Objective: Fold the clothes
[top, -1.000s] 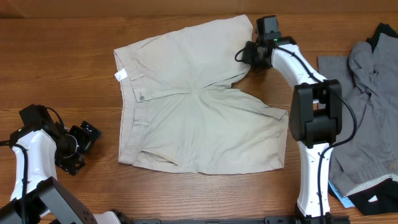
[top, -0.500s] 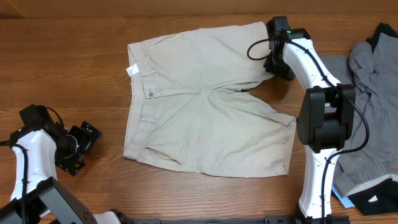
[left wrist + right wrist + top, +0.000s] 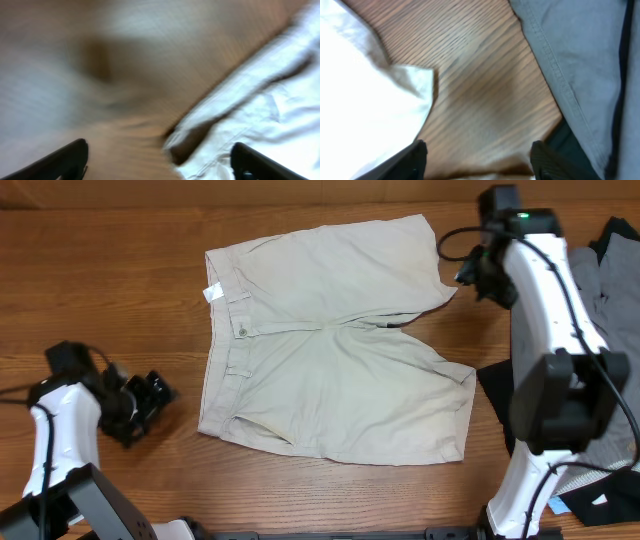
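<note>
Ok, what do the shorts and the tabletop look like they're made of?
Shorts: looks like a matte woven cotton-type cloth, light beige, with soft creases and stitched seams. Table: wood or wood-look laminate, with brown grain lines and a smooth, low sheen; cannot tell which.
</note>
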Available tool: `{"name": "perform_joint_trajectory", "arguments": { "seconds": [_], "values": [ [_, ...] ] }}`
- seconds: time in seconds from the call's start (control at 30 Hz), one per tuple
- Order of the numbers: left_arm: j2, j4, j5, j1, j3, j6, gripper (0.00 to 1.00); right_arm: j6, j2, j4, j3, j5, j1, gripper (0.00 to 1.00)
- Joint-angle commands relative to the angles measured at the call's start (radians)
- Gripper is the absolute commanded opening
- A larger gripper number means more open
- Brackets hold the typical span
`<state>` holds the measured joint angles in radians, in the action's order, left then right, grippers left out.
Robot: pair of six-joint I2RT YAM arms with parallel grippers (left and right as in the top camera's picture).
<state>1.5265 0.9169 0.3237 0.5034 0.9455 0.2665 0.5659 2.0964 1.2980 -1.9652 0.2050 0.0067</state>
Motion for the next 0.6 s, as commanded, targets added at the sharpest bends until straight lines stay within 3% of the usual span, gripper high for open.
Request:
{"name": "perform_joint_trajectory", "arguments": {
  "seconds": [0.0, 0.3, 0.43, 0.57],
  "values": [
    [0.003, -0.082, 0.187, -0.108, 0.019, -0.151, 0.84, -0.093, -0.028, 0.037, -0.020, -0.169, -0.019, 0.71],
    [0.004, -0.405, 0.175, -0.389, 0.019, -0.126, 0.90, -0.178, -0.028, 0.169, 0.000, -0.231, -0.001, 0.72],
    [0.028, -0.523, 0.131, -0.426, 0.019, -0.039, 0.91, -0.178, -0.028, 0.173, 0.028, -0.231, 0.005, 0.73],
    [0.109, -0.613, 0.168, -0.426, 0.019, -0.014, 0.84, -0.182, -0.028, 0.171, 0.028, -0.230, 0.005, 0.74]
  ]
}}
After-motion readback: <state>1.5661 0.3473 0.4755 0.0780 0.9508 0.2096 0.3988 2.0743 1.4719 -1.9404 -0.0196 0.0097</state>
